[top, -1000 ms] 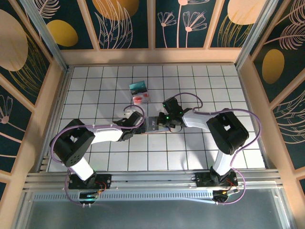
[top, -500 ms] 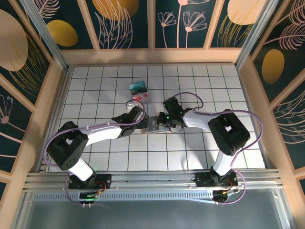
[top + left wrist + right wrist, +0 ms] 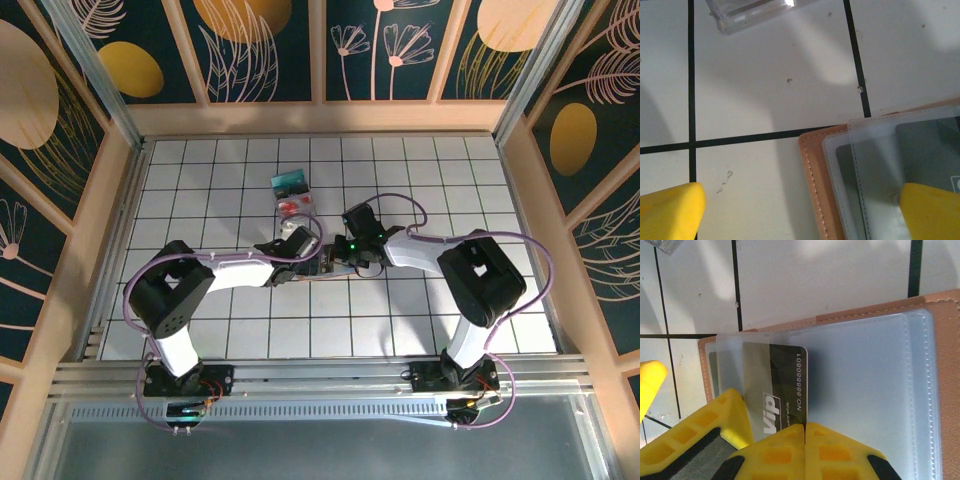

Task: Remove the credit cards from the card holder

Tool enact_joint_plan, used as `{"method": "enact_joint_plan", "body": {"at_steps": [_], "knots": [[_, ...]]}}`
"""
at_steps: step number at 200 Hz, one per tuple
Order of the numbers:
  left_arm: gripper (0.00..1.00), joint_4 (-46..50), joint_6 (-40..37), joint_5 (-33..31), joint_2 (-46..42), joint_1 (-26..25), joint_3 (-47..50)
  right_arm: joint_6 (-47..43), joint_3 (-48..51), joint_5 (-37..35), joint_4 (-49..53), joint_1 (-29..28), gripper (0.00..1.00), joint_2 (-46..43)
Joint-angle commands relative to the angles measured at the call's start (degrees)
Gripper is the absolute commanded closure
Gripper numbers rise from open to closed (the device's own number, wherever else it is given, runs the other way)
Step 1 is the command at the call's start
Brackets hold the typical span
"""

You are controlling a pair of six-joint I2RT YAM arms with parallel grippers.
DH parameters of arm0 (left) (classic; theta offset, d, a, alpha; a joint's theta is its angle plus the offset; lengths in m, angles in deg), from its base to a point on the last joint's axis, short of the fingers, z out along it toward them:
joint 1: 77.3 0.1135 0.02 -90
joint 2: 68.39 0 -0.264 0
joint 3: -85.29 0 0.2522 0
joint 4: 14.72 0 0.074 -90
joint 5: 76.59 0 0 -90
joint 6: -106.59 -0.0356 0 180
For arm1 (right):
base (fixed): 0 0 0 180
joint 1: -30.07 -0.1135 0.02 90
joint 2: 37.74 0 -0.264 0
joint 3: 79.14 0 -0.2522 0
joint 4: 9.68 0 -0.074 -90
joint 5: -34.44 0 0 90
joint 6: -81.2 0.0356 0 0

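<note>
On the left, we see the left end effector (image 3: 303, 262) low over the white tiled table (image 3: 420, 310), its jaws spread wide. In its wrist view, one yellow finger (image 3: 670, 212) hangs over bare tile and the other over the corner of the card holder, so the jaws straddle the holder's stitched edge. We cannot tell whether either finger touches down.

Just beyond it, farther from the arm bases, lies a small clear box (image 3: 293, 195), apart from the holder.

The card holder (image 3: 865, 375) lies open and flat on the table between the two end effectors. Its tan border frames frosted clear sleeves (image 3: 875, 145) that overlap one another. A dark card (image 3: 782, 385) marked "Vip" sits in a sleeve at the end nearer the left end effector.

On the right, the right end effector (image 3: 805, 431) has its jaws pressed fully together. Its tips meet at the sleeve's edge beside the card. We cannot tell whether they pinch anything.
</note>
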Motion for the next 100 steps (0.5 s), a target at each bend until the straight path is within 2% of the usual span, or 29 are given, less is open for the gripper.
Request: {"method": "enact_joint_plan", "body": {"at_steps": [1,70,100], "knots": [[0.01,3.5,-0.4,-2.4,0.9,-0.1,0.1,-0.7,-0.5,-1.7,2.9,-0.2,0.95,-1.8],[0.01,4.0,0.5,-2.3,-0.6,0.0,1.8,-1.2,-0.3,-2.5,3.7,0.0,0.95,-3.6],[0.01,3.8,0.4,-2.0,0.5,-0.1,1.7,-0.6,0.7,-0.1,0.5,0.2,0.93,-3.9]]}}
